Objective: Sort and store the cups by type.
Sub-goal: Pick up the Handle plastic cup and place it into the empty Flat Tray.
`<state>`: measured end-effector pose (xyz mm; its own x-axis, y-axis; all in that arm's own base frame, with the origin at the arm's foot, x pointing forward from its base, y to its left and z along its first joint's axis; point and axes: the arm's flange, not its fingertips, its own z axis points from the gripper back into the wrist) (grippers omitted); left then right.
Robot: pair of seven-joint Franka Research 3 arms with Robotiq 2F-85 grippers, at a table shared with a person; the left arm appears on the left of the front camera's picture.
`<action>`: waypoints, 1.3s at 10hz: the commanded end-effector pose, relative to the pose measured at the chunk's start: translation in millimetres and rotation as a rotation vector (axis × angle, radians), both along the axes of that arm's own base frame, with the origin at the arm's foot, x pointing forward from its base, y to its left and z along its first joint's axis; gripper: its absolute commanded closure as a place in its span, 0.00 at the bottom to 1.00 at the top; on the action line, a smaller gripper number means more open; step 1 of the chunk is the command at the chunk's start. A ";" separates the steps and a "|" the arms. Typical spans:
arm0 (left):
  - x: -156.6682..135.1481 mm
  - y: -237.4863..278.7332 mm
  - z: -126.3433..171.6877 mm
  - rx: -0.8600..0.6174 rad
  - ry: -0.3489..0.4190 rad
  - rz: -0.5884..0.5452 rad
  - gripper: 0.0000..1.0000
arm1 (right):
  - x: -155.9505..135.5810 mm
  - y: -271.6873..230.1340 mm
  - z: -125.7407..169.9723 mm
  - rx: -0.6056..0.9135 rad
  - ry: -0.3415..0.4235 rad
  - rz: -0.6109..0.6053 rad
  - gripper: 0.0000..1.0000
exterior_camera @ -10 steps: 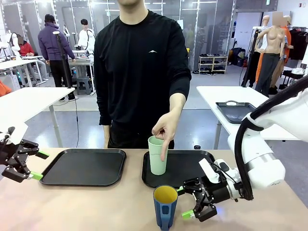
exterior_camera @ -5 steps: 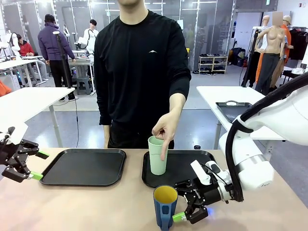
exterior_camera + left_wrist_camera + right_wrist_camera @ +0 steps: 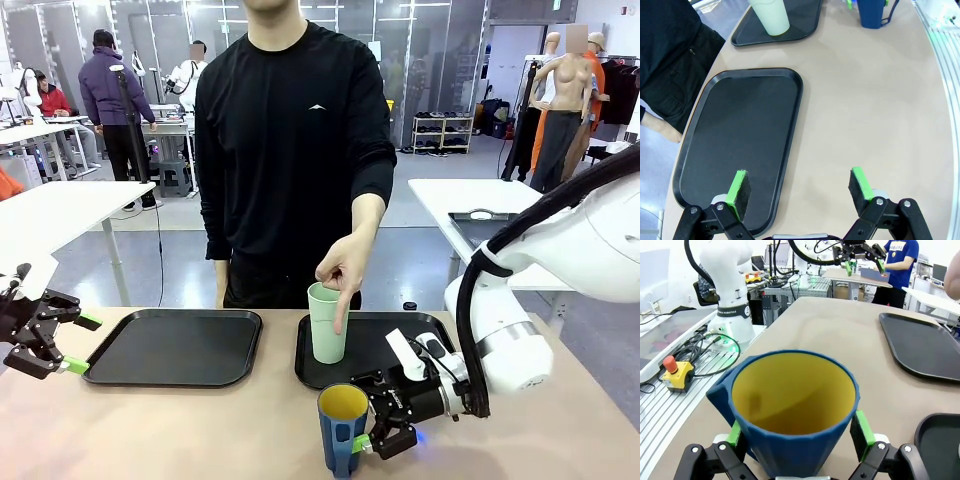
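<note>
Blue mug is standing on the table between the right gripper's wide-apart fingers. Green tumbler is sitting on the right tray, touched by a person's hand. Left gripper is hanging open.

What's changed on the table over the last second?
The right claw slid toward the robot's left, its open jaws now straddling the blue mug, not yet closed. The left claw, mint tumbler and the person's hand stayed put.
</note>
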<state>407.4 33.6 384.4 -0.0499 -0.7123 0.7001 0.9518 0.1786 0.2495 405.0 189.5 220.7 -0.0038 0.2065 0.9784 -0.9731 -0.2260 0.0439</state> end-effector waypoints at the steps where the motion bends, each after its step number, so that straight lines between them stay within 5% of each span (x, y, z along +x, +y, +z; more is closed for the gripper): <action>1: 3.6 2.1 1.2 -0.003 -0.003 -0.015 0.00 | -8.0 5.5 -19.4 0.043 -0.030 0.002 0.00; 5: 3.6 2.1 1.2 -0.003 -0.003 -0.015 0.00 | -9.9 7.8 -23.4 0.012 -0.030 0.018 0.00; 12: 3.6 2.1 1.2 -0.003 -0.003 -0.015 0.00 | -14.5 9.6 -25.4 -0.014 -0.060 0.034 0.50; 13: 3.6 2.1 1.2 -0.003 -0.003 -0.015 0.00 | -17.3 11.8 -21.2 -0.018 -0.058 0.048 0.52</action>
